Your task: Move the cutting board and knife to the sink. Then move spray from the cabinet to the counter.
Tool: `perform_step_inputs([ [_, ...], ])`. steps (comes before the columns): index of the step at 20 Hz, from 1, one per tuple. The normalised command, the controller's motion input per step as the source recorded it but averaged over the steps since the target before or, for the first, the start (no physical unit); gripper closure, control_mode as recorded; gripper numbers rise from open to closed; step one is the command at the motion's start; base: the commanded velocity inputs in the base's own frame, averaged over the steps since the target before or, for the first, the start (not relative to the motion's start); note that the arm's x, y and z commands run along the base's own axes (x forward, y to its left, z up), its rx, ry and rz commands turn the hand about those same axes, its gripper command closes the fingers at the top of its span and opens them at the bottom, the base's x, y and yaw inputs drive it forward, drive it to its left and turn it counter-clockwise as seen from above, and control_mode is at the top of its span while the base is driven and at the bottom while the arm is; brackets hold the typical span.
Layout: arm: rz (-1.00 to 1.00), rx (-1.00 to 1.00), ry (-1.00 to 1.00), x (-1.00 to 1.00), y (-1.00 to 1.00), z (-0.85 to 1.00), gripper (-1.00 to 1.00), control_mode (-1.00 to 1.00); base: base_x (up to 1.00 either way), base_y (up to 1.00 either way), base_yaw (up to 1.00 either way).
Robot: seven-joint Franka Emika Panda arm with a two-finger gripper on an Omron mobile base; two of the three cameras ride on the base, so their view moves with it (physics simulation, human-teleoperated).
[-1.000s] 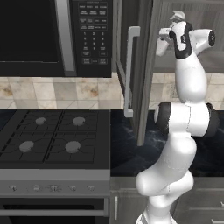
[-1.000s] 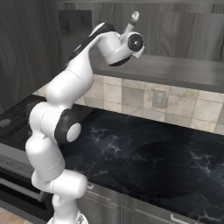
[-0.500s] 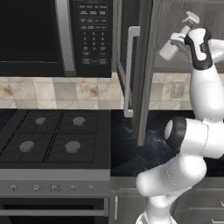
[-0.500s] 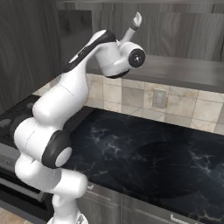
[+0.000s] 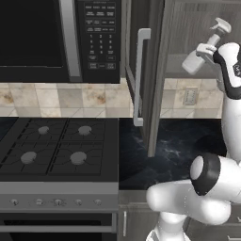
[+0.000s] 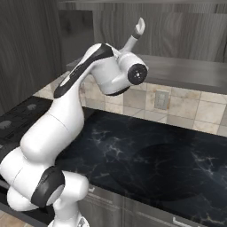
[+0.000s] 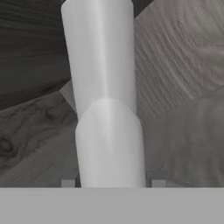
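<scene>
The pale grey-white spray [image 5: 196,57] hangs tilted in front of the open cabinet [image 5: 195,28], its trigger nozzle [image 5: 220,26] pointing up and right. My gripper [image 5: 207,49] is shut on the bottle's body. In the hand view the spray [image 7: 107,109] runs straight up between my fingertips [image 7: 68,181], with grey wood grain behind it. From the right, the nozzle [image 6: 138,29] sticks up above my wrist, in front of the cabinet shelf [image 6: 190,71]. The black marble counter [image 5: 174,146] [image 6: 155,155] lies below. Cutting board, knife and sink are out of view.
The cabinet door [image 5: 153,70] stands open toward me, edge-on, with its white bar handle [image 5: 139,75]. Left of it are a black microwave [image 5: 61,40] and a four-burner stove [image 5: 56,148]. A wall outlet [image 5: 190,95] sits on the tiled backsplash.
The hand has carried the spray a little right and down, out from the cabinet, tilting it more. My elbow has dropped lower.
</scene>
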Motion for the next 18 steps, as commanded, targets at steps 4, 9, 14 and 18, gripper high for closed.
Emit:
perform_step_inputs([
  [4,0.00,0.00,0.00,-0.86,-0.10,0.00,1.00,-1.00,0.00,0.00,0.00],
  [9,0.00,-0.03,0.00,-0.90,-0.06,-0.03,1.00,-1.00,0.00,0.00,0.00],
  [14,0.00,-0.17,0.00,-0.85,0.00,-0.23,1.00,-1.00,0.00,0.00,0.00],
  [18,0.05,-0.25,0.00,-0.77,0.02,-0.38,1.00,-1.00,0.00,0.00,0.00],
])
